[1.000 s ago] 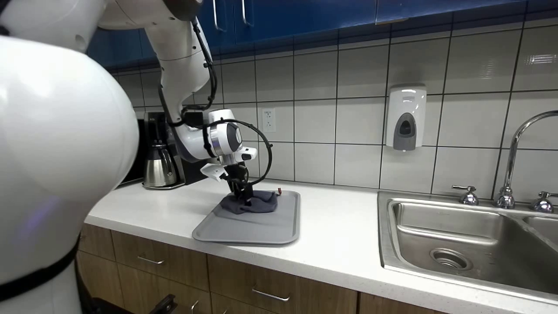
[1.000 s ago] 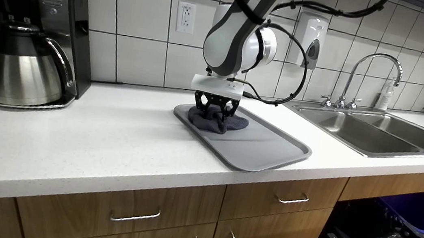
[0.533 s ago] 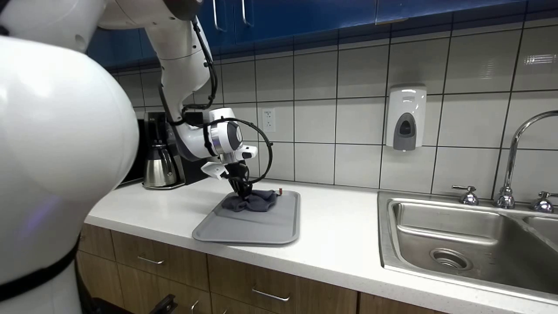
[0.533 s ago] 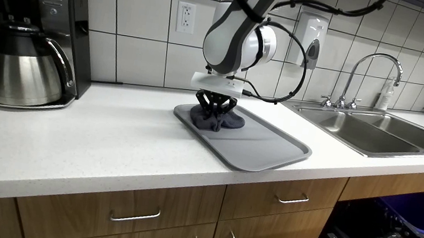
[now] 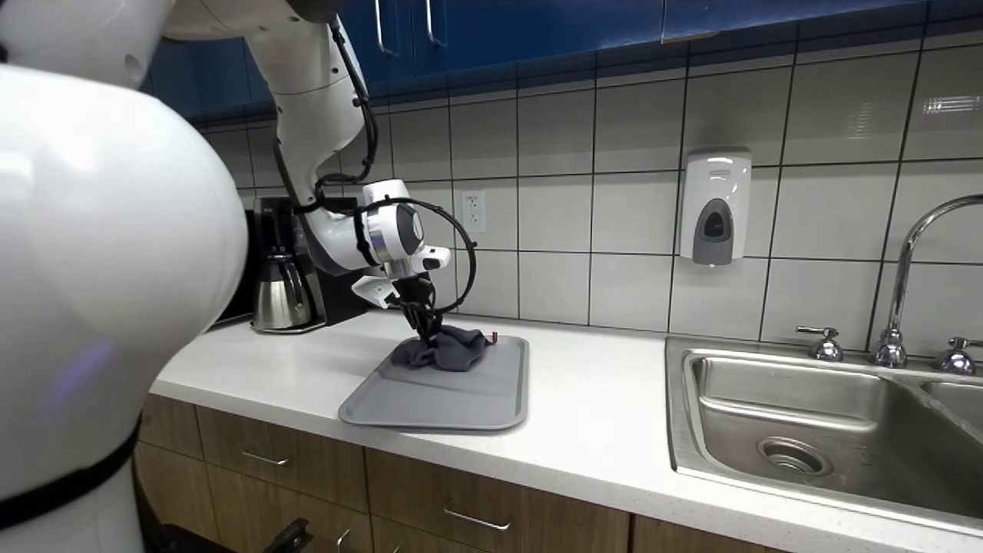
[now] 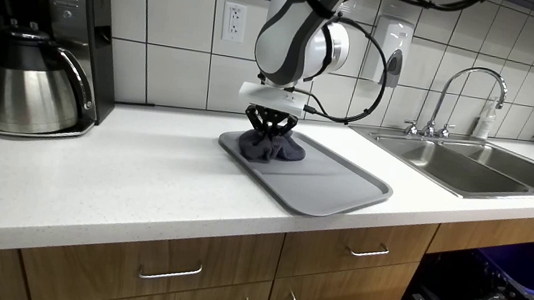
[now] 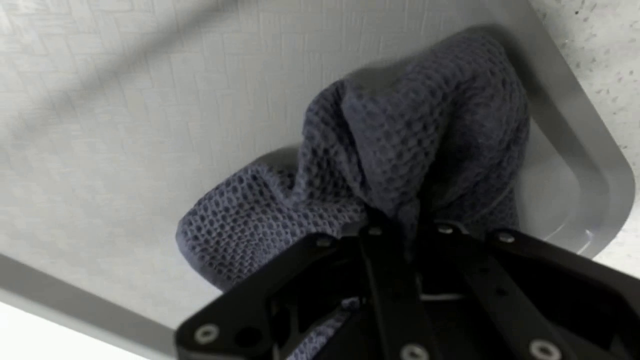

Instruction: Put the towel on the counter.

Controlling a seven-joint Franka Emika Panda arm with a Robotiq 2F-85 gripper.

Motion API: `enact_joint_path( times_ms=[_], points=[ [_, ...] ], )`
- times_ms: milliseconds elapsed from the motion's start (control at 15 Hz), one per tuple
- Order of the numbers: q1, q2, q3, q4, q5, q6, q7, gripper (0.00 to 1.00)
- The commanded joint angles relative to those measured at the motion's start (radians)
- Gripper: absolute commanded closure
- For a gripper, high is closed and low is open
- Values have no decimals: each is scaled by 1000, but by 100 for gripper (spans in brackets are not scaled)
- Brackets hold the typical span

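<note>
The dark grey-blue waffle-knit towel lies bunched on a grey tray in both exterior views. My gripper points down into the top of the cloth, its fingertips sunk among the folds. In the wrist view a fold runs up between the two fingers, pinched there, so the gripper is shut on the towel. Part of the towel is drawn up around the fingers while the lower part still seems to rest on the tray. The fingertips themselves are hidden by cloth. Around the tray spreads the white counter.
A coffee maker with a steel carafe stands on the counter at one side of the tray. On the opposite side is a steel sink. The tiled wall rises close behind. A small red object sits by the tray's far rim.
The gripper's fingers have come together on the towel, bunching it. The arm has then risen slightly, pulling the top of the cloth upward. The tray has stayed in place.
</note>
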Motion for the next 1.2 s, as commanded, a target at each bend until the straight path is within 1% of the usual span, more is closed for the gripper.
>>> enact_joint_path(
  times_ms=[0,267,667,933,1133],
  points=[
    [42,-80,-23,-53,-47,-28,71,97],
    [66,-127,-13,-70,-76,-51,112,97],
    [130,-195,11,-84,-188,-94,209,97],
    [153,-237,71,-81,-216,-145,243,97],
    [153,-259,125,-76,-209,-180,256,97]
  ],
)
